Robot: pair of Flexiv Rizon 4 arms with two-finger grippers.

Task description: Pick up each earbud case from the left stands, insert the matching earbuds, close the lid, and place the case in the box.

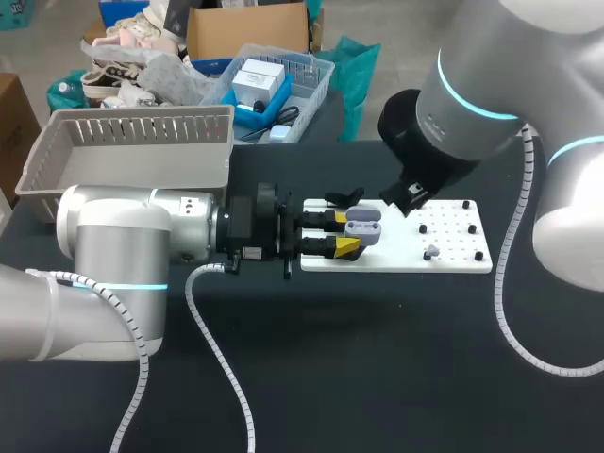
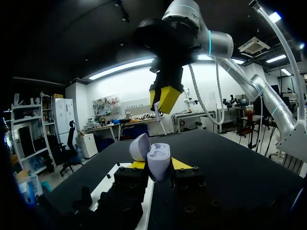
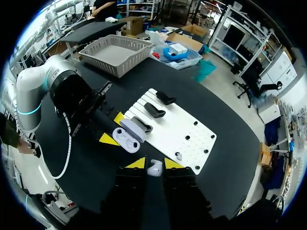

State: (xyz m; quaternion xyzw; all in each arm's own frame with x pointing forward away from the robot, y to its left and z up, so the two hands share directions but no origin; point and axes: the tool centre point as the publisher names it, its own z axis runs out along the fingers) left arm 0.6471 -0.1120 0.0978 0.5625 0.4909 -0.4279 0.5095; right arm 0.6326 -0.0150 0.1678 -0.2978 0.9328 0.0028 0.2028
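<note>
**Head view:** L gripper comes in from the table's left side, over the left end of the white board. Its yellow tips are clamped on the open case from both sides. R gripper hangs over the board's far edge, just beyond the case; can't tell its fingers from here. Loose earbud lies on the board, right half, nr the near edge. Grey basket sits at the table's far-left corner, well apart.

**L wrist view:** case is upright betw. the two tips, lid tipped back, cavities showing. R gripper is above and ahead of it, tips nearly together, w/ a small white earbud pinched betw. them. The earbud is not touching the case.

**R wrist view:** R tips are narrow, white earbud betw. them, touching both. Ahead is the case in the L gripper, lid open, at the board's left end just beside the black stands. Loose earbud is on the board close to the R tips.
</note>
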